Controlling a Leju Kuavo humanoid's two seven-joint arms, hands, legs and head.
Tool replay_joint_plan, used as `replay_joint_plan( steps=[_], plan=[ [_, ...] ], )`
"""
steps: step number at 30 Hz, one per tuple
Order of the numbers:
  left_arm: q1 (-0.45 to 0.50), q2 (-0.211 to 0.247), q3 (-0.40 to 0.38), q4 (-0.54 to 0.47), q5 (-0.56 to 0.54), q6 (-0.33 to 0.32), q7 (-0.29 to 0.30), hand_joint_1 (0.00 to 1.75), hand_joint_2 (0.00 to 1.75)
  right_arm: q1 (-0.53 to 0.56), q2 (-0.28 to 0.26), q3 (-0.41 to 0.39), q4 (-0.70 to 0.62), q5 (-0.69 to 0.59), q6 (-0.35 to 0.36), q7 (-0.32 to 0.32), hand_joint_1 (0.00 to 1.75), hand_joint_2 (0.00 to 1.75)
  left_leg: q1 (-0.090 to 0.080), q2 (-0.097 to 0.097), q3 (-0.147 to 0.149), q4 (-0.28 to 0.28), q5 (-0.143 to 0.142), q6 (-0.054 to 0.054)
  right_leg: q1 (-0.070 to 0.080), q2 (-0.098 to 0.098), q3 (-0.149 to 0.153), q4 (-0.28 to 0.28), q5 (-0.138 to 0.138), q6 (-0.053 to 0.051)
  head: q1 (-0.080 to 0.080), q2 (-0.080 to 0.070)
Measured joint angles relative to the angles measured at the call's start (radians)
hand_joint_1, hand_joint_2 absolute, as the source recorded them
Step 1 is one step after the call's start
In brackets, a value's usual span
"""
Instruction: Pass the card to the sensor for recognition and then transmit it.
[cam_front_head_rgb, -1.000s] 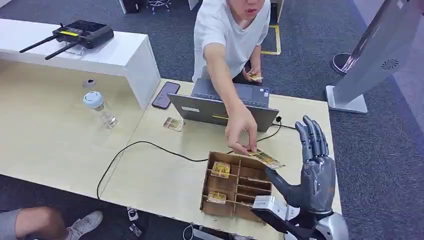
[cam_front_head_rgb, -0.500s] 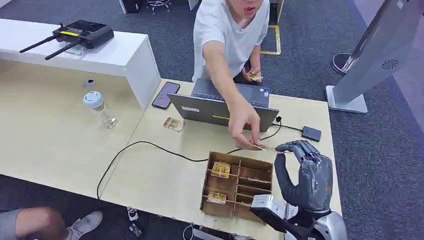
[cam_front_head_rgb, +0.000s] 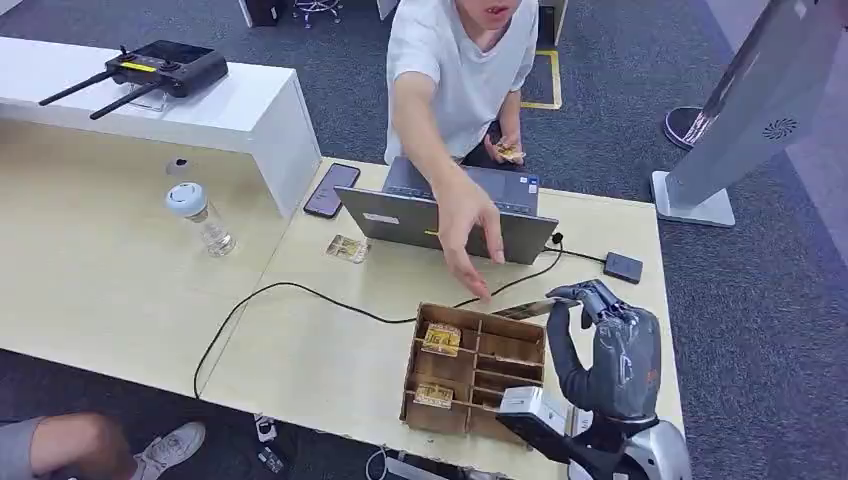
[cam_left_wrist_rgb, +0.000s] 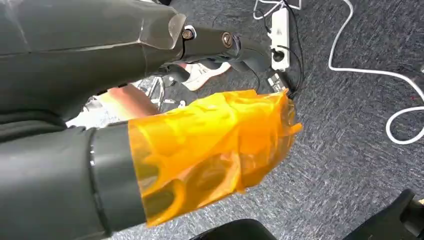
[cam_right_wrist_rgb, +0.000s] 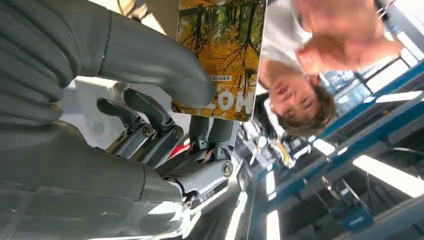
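While the right hand (cam_front_head_rgb: 600, 345) stands upright at the table's (cam_front_head_rgb: 330, 350) near right edge, it pinches a card (cam_front_head_rgb: 522, 309) between thumb and curled fingers. From the head view the card is seen nearly edge-on, reaching from the fingertips toward the back rim of the wooden tray (cam_front_head_rgb: 474, 368). The right wrist view shows the same card (cam_right_wrist_rgb: 223, 55) close up: an autumn forest print with large letters, the grey thumb (cam_right_wrist_rgb: 155, 65) pressed across its face.

A person's hand (cam_front_head_rgb: 466, 228) hovers just above and behind the card, fingers spread and pointing down, apart from it. That person's other hand (cam_front_head_rgb: 505, 152) holds something small behind the laptop (cam_front_head_rgb: 445, 215).

Two of the tray's compartments on its left side each hold a card (cam_front_head_rgb: 442, 339) (cam_front_head_rgb: 433, 396). Another card (cam_front_head_rgb: 347, 248) lies loose on the table just left of the laptop. A small black sensor box (cam_front_head_rgb: 623, 267) sits near the table's right edge, beyond the right hand, with a cable (cam_front_head_rgb: 300, 290) running across the table. A phone (cam_front_head_rgb: 331, 189) lies left of the laptop and a bottle (cam_front_head_rgb: 202, 218) stands on the lower desk.

The left hand (cam_left_wrist_rgb: 210, 150) hangs over grey carpet, wrapped in orange film; I cannot tell how its fingers lie.
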Motion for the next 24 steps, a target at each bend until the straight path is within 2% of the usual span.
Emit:
replay_joint_plan(
  steps=[4, 5, 9, 11, 16, 24],
  plan=[
    [0.002, 0.000, 0.000, 0.000, 0.016, 0.004, 0.000, 0.00, 0.00, 0.020, -0.002, 0.000, -0.024, -0.212, 0.115, -0.039, 1.75, 1.75, 0.000, 0.000, 0.000, 0.000, 0.000, 0.000, 0.000, 0.000, 0.000, 0.000, 0.000, 0.000, 0.000, 0.000],
    [0.004, 0.000, 0.001, 0.000, 0.024, 0.007, 0.000, 0.00, 0.00, 0.044, -0.016, -0.011, -0.040, -0.354, 0.205, -0.055, 1.75, 1.75, 0.000, 0.000, 0.000, 0.000, 0.000, 0.000, 0.000, 0.000, 0.000, 0.000, 0.000, 0.000, 0.000, 0.000],
    [0.006, 0.002, 0.001, 0.000, 0.036, 0.010, 0.000, 0.00, 0.00, 0.123, -0.074, -0.074, -0.049, -0.589, 0.336, -0.076, 1.75, 1.75, 0.000, -0.001, -0.001, 0.000, 0.000, 0.000, 0.000, -0.001, 0.000, 0.000, 0.000, 0.000, 0.000, 0.000],
    [0.005, 0.003, 0.001, 0.000, 0.037, 0.013, 0.000, 0.00, 0.00, 0.139, -0.093, -0.101, -0.048, -0.656, 0.377, -0.068, 1.75, 1.75, 0.000, 0.000, -0.001, 0.000, -0.001, 0.000, 0.000, 0.000, 0.000, -0.001, 0.000, 0.000, 0.000, 0.000],
    [0.006, 0.008, 0.001, 0.000, 0.038, 0.021, -0.002, 0.00, 0.00, 0.179, -0.148, -0.152, -0.037, -0.754, 0.423, -0.054, 1.75, 1.75, 0.000, -0.001, 0.000, 0.000, 0.000, 0.000, 0.000, -0.001, 0.000, -0.001, 0.000, 0.000, 0.000, 0.000],
    [0.006, 0.009, 0.001, 0.000, 0.038, 0.021, -0.002, 0.00, 0.00, 0.210, -0.224, -0.183, 0.000, -0.816, 0.453, -0.052, 1.75, 1.75, 0.000, -0.001, 0.000, 0.000, 0.000, 0.000, 0.000, 0.000, 0.000, 0.000, 0.000, 0.000, 0.000, 0.000]
  ],
)
